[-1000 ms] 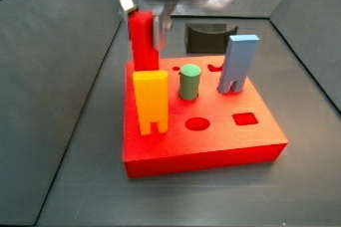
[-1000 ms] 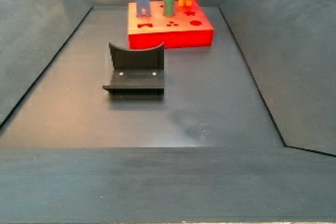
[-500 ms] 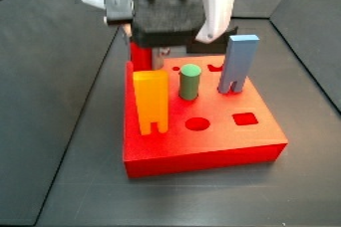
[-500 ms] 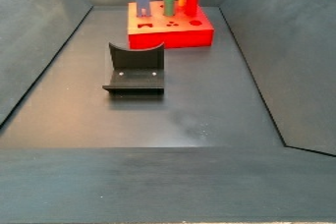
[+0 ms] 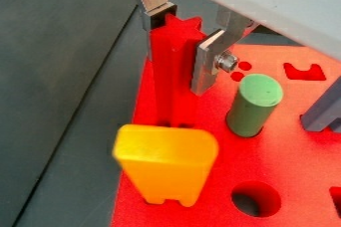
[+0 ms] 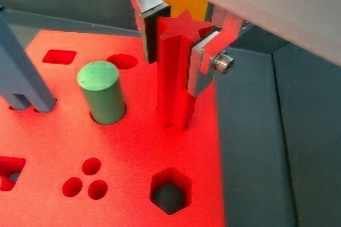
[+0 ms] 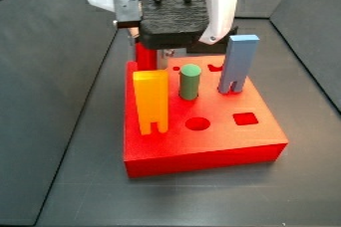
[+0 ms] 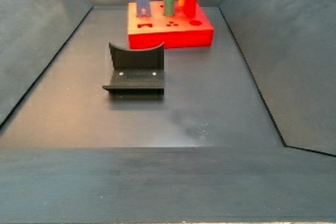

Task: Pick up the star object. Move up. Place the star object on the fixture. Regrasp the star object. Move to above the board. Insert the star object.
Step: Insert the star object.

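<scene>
**Star peg upright in the board, gripper clamped on its top**

Your gripper [image 6: 180, 32] sits over the middle of one side of the board, its silver fingers [image 5: 209, 57] pinching the star object [image 6: 174, 77] near its top. The red peg stands upright, its foot meeting the board surface. In a wrist view the green cylinder [image 5: 253, 105] is at about 3 o'clock from it and the orange-yellow peg [image 5: 166, 161] at 6. The fixture [image 8: 136, 69] stands well apart on the floor.

light: even, bright, soft shadows | gripper [image 7: 158, 40]: over board [image 7: 253, 141], fairly sharp | wrist views: close, soft-focus
</scene>
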Available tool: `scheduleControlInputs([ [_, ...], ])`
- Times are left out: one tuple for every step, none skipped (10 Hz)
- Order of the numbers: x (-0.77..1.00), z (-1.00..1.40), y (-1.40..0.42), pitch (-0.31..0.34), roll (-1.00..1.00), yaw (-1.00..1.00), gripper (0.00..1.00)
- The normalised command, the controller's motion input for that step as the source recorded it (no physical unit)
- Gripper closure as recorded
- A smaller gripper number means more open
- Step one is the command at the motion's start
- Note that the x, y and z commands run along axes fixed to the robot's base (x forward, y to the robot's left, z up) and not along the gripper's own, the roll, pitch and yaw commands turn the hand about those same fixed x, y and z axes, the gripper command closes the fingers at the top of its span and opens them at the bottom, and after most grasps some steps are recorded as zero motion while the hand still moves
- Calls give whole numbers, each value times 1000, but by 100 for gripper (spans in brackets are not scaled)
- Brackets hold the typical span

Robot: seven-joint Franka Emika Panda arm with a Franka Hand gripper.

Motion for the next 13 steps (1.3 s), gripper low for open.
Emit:
scheduleControlInputs([
  [329,-469,74,103,3,-66,100],
  [194,-563,-26,14,11,-134,100],
  [151,-643,-126,0,0,-174,100],
  [-14,-663,-249,-41,44,-160,100],
  [-294,-651,-166,0,103,0,100],
  [-497,-603,-6,-11,140,9,100],
  [-449,-580,0,-31,119,126,100],
  [-449,-574,100,-60,44,454,100],
  [-177,-586,71,-97,-66,571,100],
  [169,-654,-109,-20,-66,411,100],
  [440,-554,-109,0,0,34,100],
  [451,-420,-34,13,14,0,100],
  [323,-306,0,26,11,-9,100],
])
